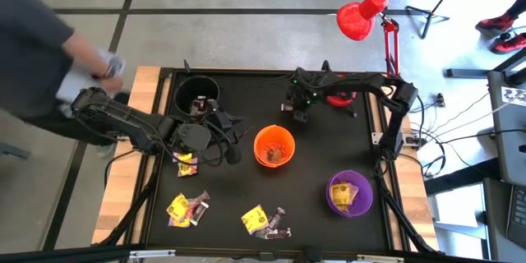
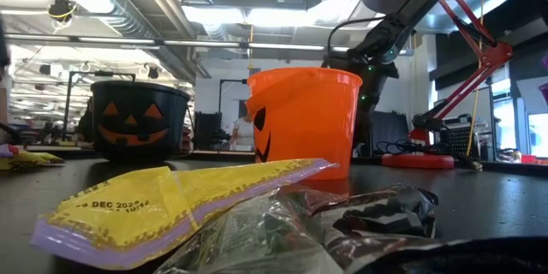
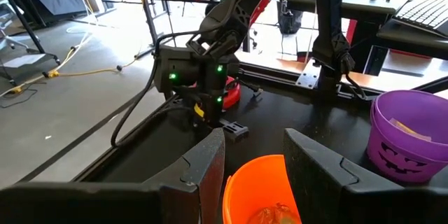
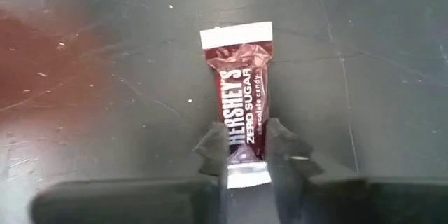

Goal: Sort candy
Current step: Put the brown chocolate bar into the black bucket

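Note:
A dark brown wrapped candy [image 4: 241, 94] with white end seals lies flat on the black table [image 4: 105, 112], just beyond the orange cup [image 1: 274, 146]. My right gripper [image 4: 245, 155] points steeply down at it and is shut on its near end. The left gripper [image 3: 255, 157] hovers open just left of the orange cup, with nothing between its fingers. More candy in yellow and dark wrappers lies in loose heaps [image 1: 187, 208] [image 1: 265, 222] near the front edge, and a few pieces [image 1: 187, 164] lie under the left arm. My right gripper pinches the brown candy's near end [image 4: 246, 147], just ahead of its white seal, between the two fingertips [image 4: 213, 147]. The fingers come from above, slanting, one on each long edge. The candy lies flat on the table and stretches away from the gripper.
A black cup [image 1: 197, 94] stands at the far left and a purple cup [image 1: 350, 191] with yellow candy in it at the front right. A red lamp [image 1: 362, 16] rises at the far right corner. A person stands beyond the table's left edge.

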`<state>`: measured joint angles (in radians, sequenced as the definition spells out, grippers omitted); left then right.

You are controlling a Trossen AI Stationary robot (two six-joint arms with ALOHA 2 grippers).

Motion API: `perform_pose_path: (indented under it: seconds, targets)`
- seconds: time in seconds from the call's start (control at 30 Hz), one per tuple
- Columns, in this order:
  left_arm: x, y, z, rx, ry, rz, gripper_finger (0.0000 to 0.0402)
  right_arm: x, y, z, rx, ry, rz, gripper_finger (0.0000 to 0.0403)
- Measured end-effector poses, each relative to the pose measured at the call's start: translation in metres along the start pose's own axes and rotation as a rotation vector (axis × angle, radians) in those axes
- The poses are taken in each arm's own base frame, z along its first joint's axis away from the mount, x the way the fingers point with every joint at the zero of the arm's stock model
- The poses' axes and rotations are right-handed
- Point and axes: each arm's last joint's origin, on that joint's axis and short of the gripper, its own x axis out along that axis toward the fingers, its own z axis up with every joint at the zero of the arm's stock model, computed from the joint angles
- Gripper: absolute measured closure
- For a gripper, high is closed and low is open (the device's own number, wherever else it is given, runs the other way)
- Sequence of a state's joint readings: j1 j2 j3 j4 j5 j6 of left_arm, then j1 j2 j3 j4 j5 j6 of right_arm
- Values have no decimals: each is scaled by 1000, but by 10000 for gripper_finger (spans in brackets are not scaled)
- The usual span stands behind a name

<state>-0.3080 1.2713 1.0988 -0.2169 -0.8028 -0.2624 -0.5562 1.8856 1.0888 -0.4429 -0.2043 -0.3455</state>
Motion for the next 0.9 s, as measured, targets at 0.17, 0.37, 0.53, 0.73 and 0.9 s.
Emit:
perform_pose_path:
  seconds: [0.17, 0.37, 0.53, 0.73, 0.9]
  targets:
    - [0, 0, 0, 0, 0, 0, 265, -6, 1, 1, -1, -10, -7, 366]
    - [4, -4, -4, 14, 13, 4, 265, -22, 4, 1, 17, -24, -24, 376]
    - [11, -9, -11, 37, 35, 9, 265, -32, 6, 1, 17, -24, -31, 400]
    - [15, -11, -14, 48, 45, 14, 265, -32, 6, 0, 21, -21, -32, 401]
    - [15, -11, -14, 48, 45, 14, 265, -32, 8, -2, 24, -1, -12, 385]
